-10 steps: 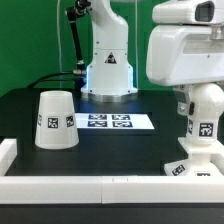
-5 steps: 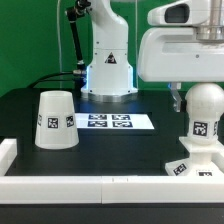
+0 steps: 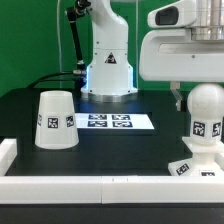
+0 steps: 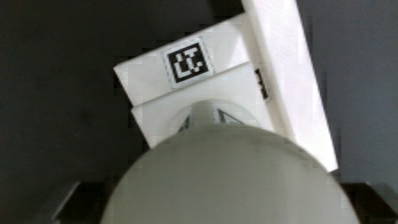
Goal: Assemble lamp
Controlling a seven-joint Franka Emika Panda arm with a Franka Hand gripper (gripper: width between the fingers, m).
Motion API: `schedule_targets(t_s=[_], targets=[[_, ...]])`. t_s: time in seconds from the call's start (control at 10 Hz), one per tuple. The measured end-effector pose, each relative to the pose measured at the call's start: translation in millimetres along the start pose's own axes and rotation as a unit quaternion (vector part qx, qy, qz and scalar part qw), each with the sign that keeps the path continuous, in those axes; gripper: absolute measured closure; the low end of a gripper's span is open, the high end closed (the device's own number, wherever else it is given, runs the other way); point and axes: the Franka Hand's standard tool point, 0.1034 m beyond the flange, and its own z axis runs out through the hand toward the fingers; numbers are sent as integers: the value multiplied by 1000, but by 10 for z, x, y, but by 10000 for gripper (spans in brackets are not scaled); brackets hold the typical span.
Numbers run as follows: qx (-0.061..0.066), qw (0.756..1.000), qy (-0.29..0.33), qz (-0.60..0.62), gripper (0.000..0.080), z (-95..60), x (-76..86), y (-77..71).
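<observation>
Catches the gripper (image 3: pixel 198 86) about as high as a second ago and, against half a second ago, hardly shifted. Shows the ball below the gripper's white body now, as before. Finds the jaws closed on the bulb: shows one dark finger (image 3: pixel 178 96) hanging against the bulb's left side in the exterior view, gripping it. Places the bulb upright on the neck of the lamp base (image 3: pixel 196 166), at the exterior view's right, just beside the white rail (image 3: pixel 90 186) along the table's near edge. Leaves the shade (image 3: pixel 55 120) unmoved across all three moments, standing wide end down on the black table (image 3: pixel 150 145), well apart from base and bulb, toward the exterior view's left. Keeps the marker board (image 3: pixel 108 122) flat on the table, near the shade and the arm pedestal (image 3: pixel 108 60).

Loses the second finger past the exterior picture's edge. Cuts off the far side of the lamp base there too, and much of the gripper's own bulk. Fills much of the wrist view with the bulb (image 4: pixel 222 180), blurred and featureless, hiding nearly all of the neck. Shows beyond it a corner of the base (image 4: pixel 178 95) with one black tag (image 4: pixel 191 63), just beside the rail (image 4: pixel 294 70). Offers only dark smudges at the wrist picture's margins, too vague to name as fingers.
</observation>
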Motion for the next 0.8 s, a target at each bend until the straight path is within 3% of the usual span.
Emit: schedule_targets(t_s=[0.2,0.3,0.6,0.8], targets=[[4,998,-3,70,222,0,1,1],[13,990,-8,143,222,1,4,11],[25,950,-23,310,222,4,-6,-1],[28,937,-28,347,222,4,-13,-14]])
